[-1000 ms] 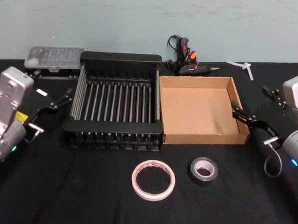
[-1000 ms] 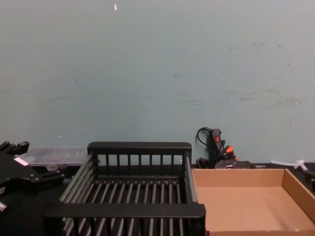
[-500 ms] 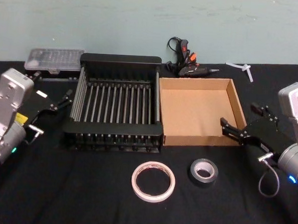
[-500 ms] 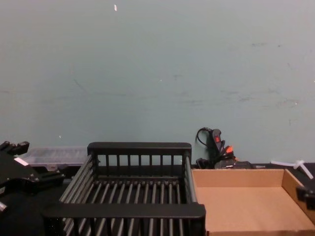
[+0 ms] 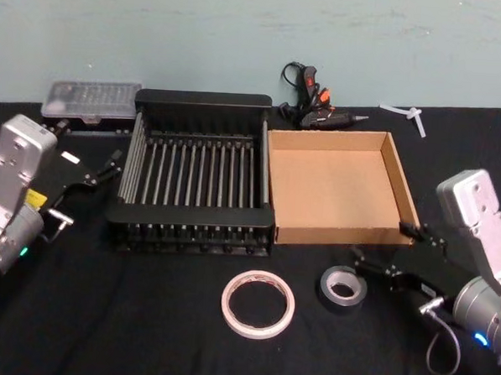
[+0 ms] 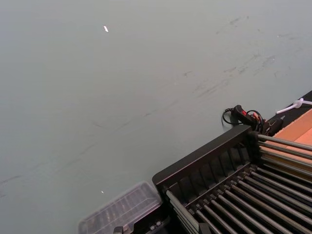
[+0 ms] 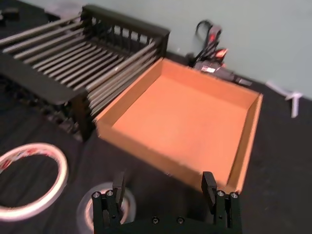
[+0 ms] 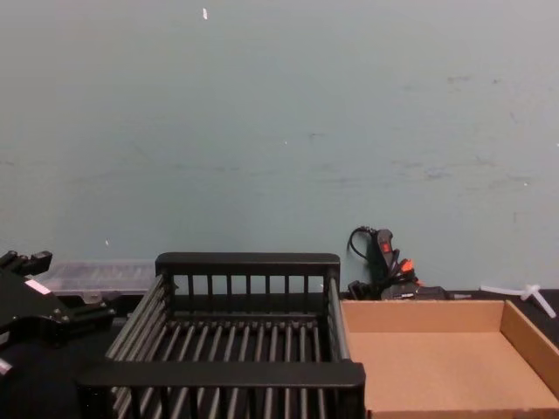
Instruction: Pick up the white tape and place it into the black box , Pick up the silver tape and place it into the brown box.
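White tape (image 5: 258, 303): thin flat ring on black cloth, nearest. Silver tape (image 5: 342, 285): thick grey roll, just right of it. Right gripper (image 5: 384, 252): fingers spread wide, holding nothing, beside the roll. Brown box (image 5: 399, 180), plain cardboard, and slatted black box (image 5: 203, 100): nothing inside. Left gripper (image 5: 105, 166): parked beside the crate, fingers apart.

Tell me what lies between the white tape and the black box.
Only bare black tablecloth: in the head view the white tape lies flat in front of the black box, with nothing on the stretch between them.
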